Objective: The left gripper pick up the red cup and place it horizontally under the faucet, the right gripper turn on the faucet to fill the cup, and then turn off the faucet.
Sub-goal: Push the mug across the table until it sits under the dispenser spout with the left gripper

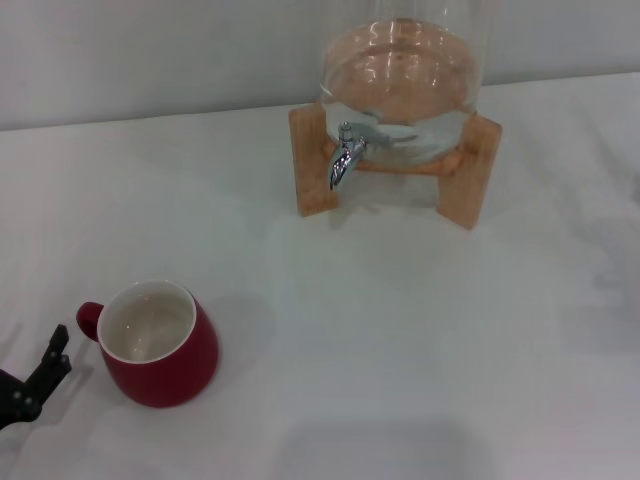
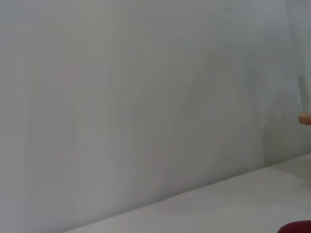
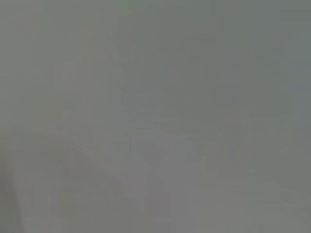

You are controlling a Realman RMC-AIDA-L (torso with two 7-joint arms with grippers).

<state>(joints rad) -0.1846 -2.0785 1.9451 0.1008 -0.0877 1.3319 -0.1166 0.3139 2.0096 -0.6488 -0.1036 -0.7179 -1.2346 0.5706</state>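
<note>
The red cup stands upright on the white table at the front left, its cream inside showing and its small handle pointing left. Just left of that handle, at the picture's bottom left corner, sits my left gripper, apart from the cup and with nothing in it. The left wrist view catches only a sliver of the red cup at its edge. The chrome faucet juts from the glass dispenser at the back, spout pointing down, with nothing beneath it. My right gripper is out of view.
The dispenser rests on a wooden stand near the back wall, holding clear liquid. A broad stretch of white table lies between the cup and the stand. The right wrist view shows only a grey blur.
</note>
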